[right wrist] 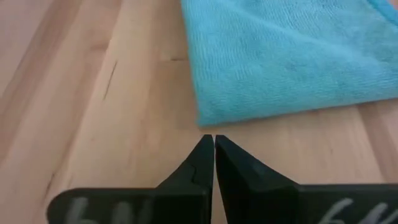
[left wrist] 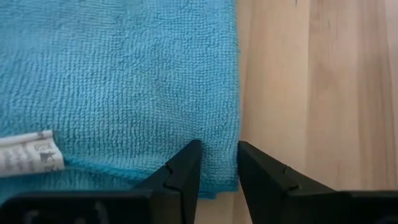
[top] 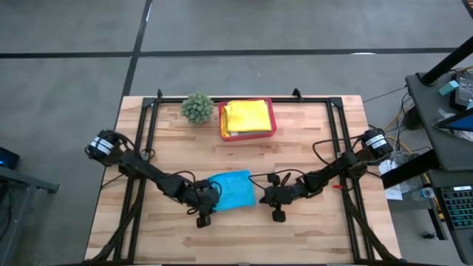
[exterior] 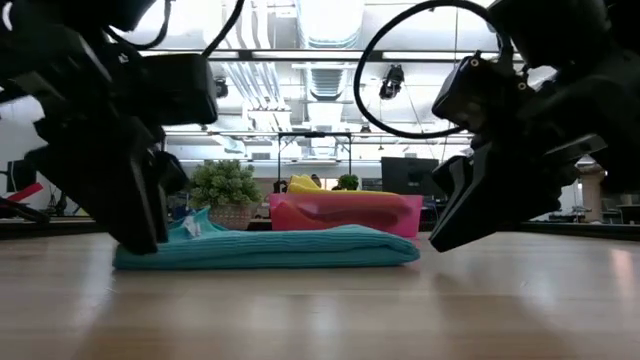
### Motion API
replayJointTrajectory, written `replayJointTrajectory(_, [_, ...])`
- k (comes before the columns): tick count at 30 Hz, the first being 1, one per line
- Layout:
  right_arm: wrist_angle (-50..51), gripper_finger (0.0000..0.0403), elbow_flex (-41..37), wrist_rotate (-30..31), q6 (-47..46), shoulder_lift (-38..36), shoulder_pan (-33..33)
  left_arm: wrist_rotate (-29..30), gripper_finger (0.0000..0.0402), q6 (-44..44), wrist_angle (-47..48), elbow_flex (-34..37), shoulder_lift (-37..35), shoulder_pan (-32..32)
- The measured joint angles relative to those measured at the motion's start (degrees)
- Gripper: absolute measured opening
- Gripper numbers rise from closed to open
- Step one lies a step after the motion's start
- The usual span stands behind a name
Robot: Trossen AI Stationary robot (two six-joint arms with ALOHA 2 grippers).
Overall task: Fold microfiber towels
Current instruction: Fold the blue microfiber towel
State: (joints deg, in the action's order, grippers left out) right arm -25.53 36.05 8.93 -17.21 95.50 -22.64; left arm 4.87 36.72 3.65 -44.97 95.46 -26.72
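Straddling the folded teal blue microfiber towel (top: 232,190) at its edge, the left pincer (left wrist: 216,163) sits partly open. The right pincer (right wrist: 214,152) is closed empty over the wooden desk (top: 318,225), just beside the towel.

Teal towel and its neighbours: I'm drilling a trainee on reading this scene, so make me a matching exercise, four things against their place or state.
1. teal towel
2. yellow towels
3. right gripper
4. spiky plant

a. shut, empty, just off the towel's corner
b. folded flat on the wood between both grippers
c. beside the tray's left wall
d. in the pink tray

Pairs: 1-b, 2-d, 3-a, 4-c
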Motion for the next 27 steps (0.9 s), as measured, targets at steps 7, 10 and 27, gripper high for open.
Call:
replayJointTrajectory(7, [1.8,0.0008,0.0,2.8,3.5,-0.7,0.0,0.0,0.0093,0.5,2.2,0.1,-7.2,0.1])
replayJointTrajectory(10, [1.9,0.0008,0.0,5.1,6.4,-1.4,0.0,2.5,0.0093,0.9,3.3,0.0,-10.3,0.4])
replayJointTrajectory(27, [-3.9,0.0009,-2.5,9.1,14.6,-1.6,4.2,12.6,0.0093,26.1,15.9,-2.6,-4.9,7.7])
